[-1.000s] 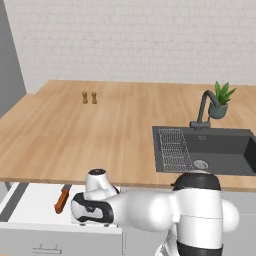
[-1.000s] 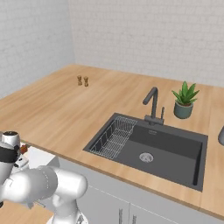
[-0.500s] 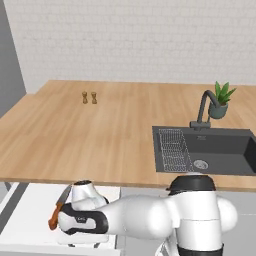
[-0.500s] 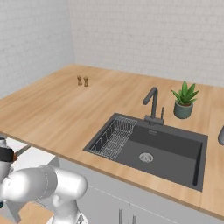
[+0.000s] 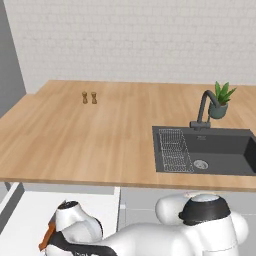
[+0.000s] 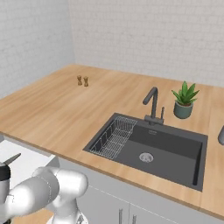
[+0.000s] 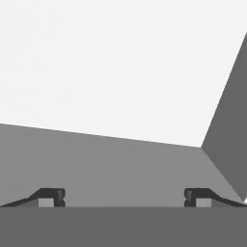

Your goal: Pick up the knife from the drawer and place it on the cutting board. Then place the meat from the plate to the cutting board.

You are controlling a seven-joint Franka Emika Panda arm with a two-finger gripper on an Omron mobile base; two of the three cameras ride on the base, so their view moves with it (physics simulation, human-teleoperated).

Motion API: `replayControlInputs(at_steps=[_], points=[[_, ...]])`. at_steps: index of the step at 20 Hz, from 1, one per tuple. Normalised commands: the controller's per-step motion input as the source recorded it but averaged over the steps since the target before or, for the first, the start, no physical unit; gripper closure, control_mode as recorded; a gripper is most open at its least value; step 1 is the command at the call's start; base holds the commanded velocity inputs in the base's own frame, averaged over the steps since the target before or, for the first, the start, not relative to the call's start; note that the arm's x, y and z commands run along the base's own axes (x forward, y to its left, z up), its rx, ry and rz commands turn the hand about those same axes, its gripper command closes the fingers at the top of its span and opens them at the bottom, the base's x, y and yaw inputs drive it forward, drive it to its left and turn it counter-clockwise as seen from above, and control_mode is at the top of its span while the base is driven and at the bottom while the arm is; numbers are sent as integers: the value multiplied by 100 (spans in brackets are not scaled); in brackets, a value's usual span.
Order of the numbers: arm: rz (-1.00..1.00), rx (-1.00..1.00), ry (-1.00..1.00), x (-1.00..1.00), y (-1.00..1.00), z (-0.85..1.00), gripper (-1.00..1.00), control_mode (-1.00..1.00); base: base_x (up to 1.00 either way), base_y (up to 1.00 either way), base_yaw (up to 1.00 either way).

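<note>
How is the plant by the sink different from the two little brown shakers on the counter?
The plant is green and spiky in a grey pot; the shakers are brown. The plant stands alone beside the tap; the shakers are a pair, farther off near the wall. The plant looks bigger. Both stand upright on the wooden counter.

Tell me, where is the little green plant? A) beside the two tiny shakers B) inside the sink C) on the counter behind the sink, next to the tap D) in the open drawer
C: the potted plant stands on the wooden counter just behind the sink, right beside the dark tap.
</note>
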Motion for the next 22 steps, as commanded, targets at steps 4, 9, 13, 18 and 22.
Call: replayControlInputs(at_steps=[4, 9, 13, 18, 22], points=[[1, 0, -16, 84, 5, 25, -100, -100, 0, 0, 0], [1, 0, -11, 100, 16, 21, -100, -100, 0, 0, 0], [0, -4, -19, 74, 39, 10, -100, -100, 0, 0, 0], [0, -6, -21, 62, 47, 0, -100, -100, 0, 0, 0], [0, -3, -7, 37, 39, -1, -100, -100, 0, 0, 0]])
